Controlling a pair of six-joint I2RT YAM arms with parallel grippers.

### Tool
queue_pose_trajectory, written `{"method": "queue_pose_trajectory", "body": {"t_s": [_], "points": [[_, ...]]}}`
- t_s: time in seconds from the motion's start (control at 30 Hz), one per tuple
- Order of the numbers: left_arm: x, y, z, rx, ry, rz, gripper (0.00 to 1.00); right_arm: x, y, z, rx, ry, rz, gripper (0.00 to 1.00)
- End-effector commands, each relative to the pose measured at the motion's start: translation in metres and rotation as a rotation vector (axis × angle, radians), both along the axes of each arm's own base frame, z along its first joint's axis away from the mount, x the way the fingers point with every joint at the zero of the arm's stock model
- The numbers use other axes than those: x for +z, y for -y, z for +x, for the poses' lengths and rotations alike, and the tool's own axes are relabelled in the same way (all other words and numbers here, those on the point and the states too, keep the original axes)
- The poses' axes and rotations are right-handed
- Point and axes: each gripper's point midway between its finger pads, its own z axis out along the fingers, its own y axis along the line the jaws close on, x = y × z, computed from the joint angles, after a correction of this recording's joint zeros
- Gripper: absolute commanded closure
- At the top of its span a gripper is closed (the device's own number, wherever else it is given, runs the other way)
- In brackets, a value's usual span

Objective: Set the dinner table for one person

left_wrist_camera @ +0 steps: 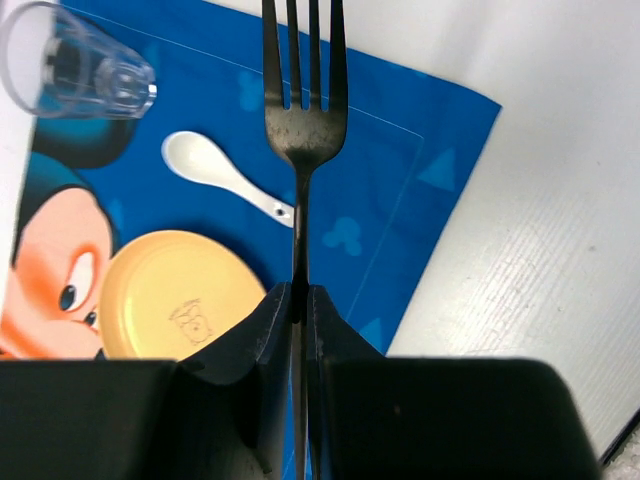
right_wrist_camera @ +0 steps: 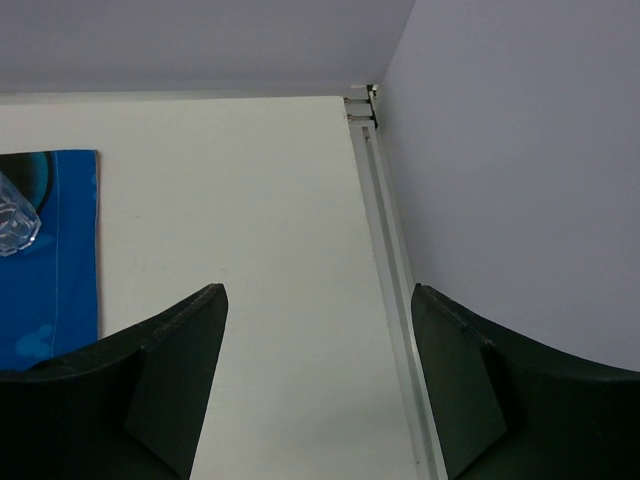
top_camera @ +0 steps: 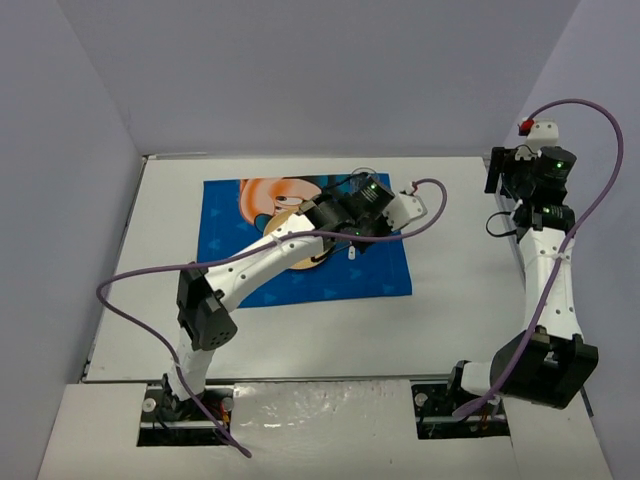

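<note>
- White and matte, the dinner table (top_camera: 460, 300) spread wide under both arms, with walls on three sides; a blue placemat (top_camera: 380, 280) printed with a cartoon mouse lay flat on it, left of centre and toward the far side.
- The left gripper (left_wrist_camera: 300, 292) reached over the right part of the placemat; its jaws were pressed tight on the thin handle of a dark metal fork (left_wrist_camera: 305, 110); the tines pointed straight away from the jaws; whether the fork touched the mat could not be told.
- A pale yellow plate (left_wrist_camera: 180, 295) sat on the placemat; a white spoon (left_wrist_camera: 215, 170) lay on the mat just beside it, apart from its rim; a clear glass (left_wrist_camera: 75, 60) was on the mat's far right corner, upright or tipped I could not tell.
- The right gripper (right_wrist_camera: 318, 292) hung over bare tabletop at the far right, close to the side wall (right_wrist_camera: 520, 180); its jaws stood wide apart with nothing between them; it was well apart from the placemat.
</note>
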Motion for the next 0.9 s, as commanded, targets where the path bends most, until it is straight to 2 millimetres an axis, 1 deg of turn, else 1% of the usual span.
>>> {"method": "queue_pose_trajectory", "body": {"t_s": [0.0,0.03,0.07,0.13,0.17,0.2,0.27,0.3,0.37,0.43,0.57,0.63,0.77,0.87], "points": [[0.087,-0.046,0.029,0.105,0.141,-0.124,1.00,-0.005,-0.006,0.020,0.051,0.018,0.055,0.30],[0.092,-0.062,0.043,0.155,0.166,-0.122,1.00,-0.019,-0.012,0.024,0.080,-0.013,0.081,0.32],[0.098,-0.083,0.060,0.221,0.198,-0.123,1.00,-0.034,-0.021,0.028,0.121,-0.049,0.117,0.35],[0.098,-0.123,0.085,0.339,0.235,-0.097,1.00,-0.052,-0.040,0.031,0.189,-0.099,0.155,0.39],[0.100,-0.144,0.099,0.403,0.260,-0.092,1.00,-0.071,-0.050,0.034,0.217,-0.149,0.170,0.42],[0.098,-0.161,0.108,0.450,0.272,-0.080,1.00,-0.081,-0.059,0.035,0.230,-0.177,0.167,0.43],[0.088,-0.209,0.129,0.588,0.304,-0.023,1.00,-0.095,-0.085,0.036,0.265,-0.219,0.130,0.42],[0.082,-0.222,0.133,0.619,0.299,-0.013,1.00,-0.102,-0.093,0.035,0.279,-0.232,0.123,0.41],[0.066,-0.251,0.141,0.695,0.279,0.030,1.00,-0.104,-0.108,0.034,0.308,-0.235,0.116,0.39],[0.043,-0.280,0.146,0.769,0.243,0.082,1.00,-0.103,-0.113,0.034,0.318,-0.233,0.116,0.39],[0.012,-0.306,0.146,0.842,0.201,0.122,1.00,-0.100,-0.112,0.034,0.310,-0.219,0.116,0.39],[0.002,-0.310,0.144,0.871,0.179,0.145,1.00,-0.099,-0.112,0.034,0.307,-0.212,0.117,0.39],[-0.012,-0.324,0.133,0.954,0.120,0.185,1.00,-0.095,-0.111,0.033,0.297,-0.200,0.110,0.38],[-0.028,-0.339,0.121,1.067,0.030,0.171,1.00,-0.095,-0.110,0.031,0.293,-0.196,0.108,0.37]]}}
